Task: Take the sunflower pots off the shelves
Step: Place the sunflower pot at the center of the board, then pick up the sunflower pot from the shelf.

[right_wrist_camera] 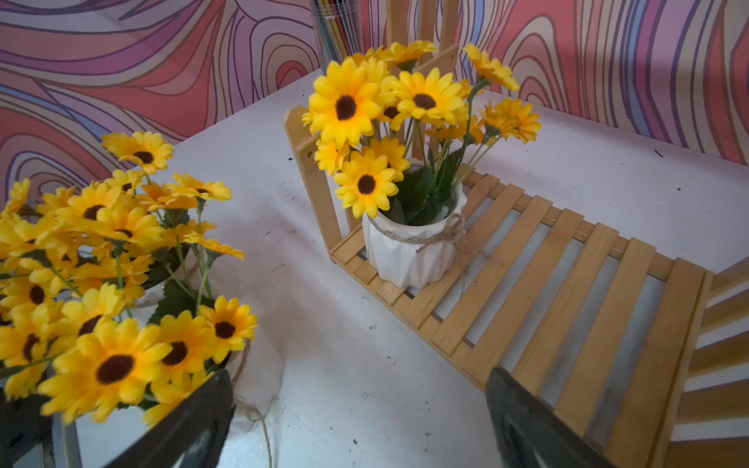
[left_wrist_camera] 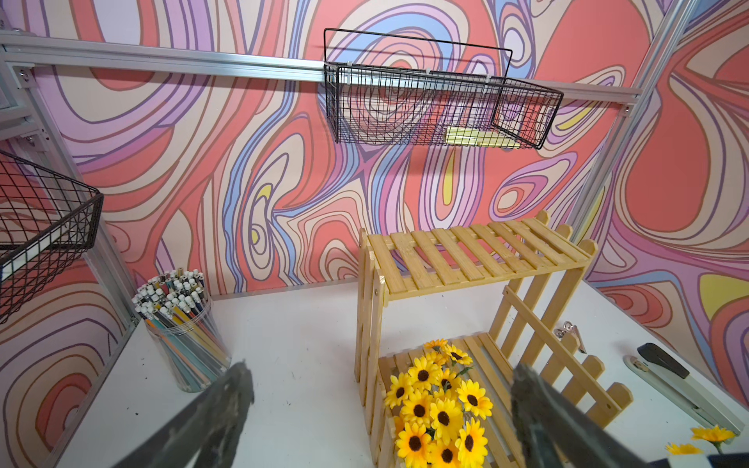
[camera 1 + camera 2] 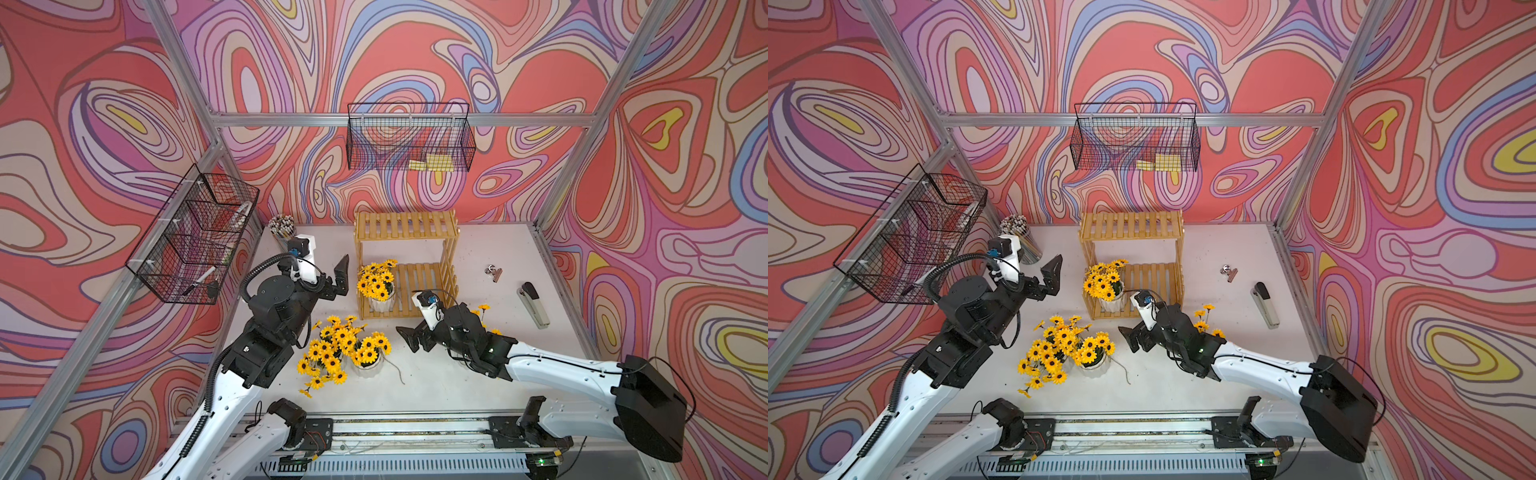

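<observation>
Sunflower pots (image 3: pixel 380 303): one on shelves (image 3: pixel 405 226), three off

The left gripper (image 3: pixel 340 277) stood wide open and empty, its fingers (image 2: pixel 227 399) spread far apart, at the end of the raised, bent left arm (image 3: pixel 232 399). The right gripper (image 3: pixel 405 338), nearer the base than the left one, gaped equally wide, holding nothing; the right arm (image 3: pixel 557 370) stretched low, pointing leftward.
</observation>
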`<state>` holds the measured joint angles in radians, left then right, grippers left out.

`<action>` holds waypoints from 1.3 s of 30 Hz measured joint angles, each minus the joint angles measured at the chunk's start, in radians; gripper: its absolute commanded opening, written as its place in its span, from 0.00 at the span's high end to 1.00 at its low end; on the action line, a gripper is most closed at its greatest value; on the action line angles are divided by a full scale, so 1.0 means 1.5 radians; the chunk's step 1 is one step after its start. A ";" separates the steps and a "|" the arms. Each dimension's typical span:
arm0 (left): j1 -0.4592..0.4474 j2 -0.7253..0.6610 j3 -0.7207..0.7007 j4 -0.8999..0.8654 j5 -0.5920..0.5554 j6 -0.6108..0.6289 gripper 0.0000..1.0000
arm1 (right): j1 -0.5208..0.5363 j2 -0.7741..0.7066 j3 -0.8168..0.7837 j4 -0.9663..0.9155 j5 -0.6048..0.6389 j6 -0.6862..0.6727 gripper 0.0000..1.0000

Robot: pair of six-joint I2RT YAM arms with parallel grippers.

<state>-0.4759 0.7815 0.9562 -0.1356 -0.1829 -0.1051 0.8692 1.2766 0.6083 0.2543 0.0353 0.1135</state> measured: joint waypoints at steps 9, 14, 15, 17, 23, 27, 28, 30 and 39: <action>0.000 0.013 0.022 0.000 0.004 0.011 0.00 | -0.045 0.130 0.001 0.140 -0.036 -0.005 0.02; 0.000 0.014 0.033 0.001 0.007 0.018 0.00 | -0.055 0.201 0.012 0.223 -0.050 -0.014 0.02; 0.000 0.014 0.034 0.001 0.007 0.018 0.00 | -0.056 0.212 0.014 0.235 -0.053 -0.015 0.02; 0.000 0.014 0.036 0.001 0.008 0.018 0.00 | -0.063 0.239 0.020 0.265 -0.058 -0.016 0.02; 0.000 0.018 0.042 0.000 0.013 0.023 0.00 | -0.079 0.301 0.026 0.337 -0.068 -0.015 0.02; 0.000 0.018 0.043 0.000 0.014 0.028 0.00 | -0.084 0.329 0.042 0.366 -0.072 -0.016 0.02; 0.000 0.018 0.043 0.000 0.015 0.028 0.00 | -0.085 0.337 0.048 0.375 -0.073 -0.017 0.02; 0.000 0.018 0.043 0.000 0.015 0.031 0.00 | -0.086 0.350 0.060 0.381 -0.075 -0.018 0.02; 0.000 0.017 0.043 0.000 0.014 0.035 0.00 | -0.099 0.382 0.089 0.390 -0.080 -0.028 0.02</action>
<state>-0.4759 0.8074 1.0214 -0.1356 -0.1612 -0.0528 0.7208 1.8492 0.7410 0.8387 -0.0845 0.0711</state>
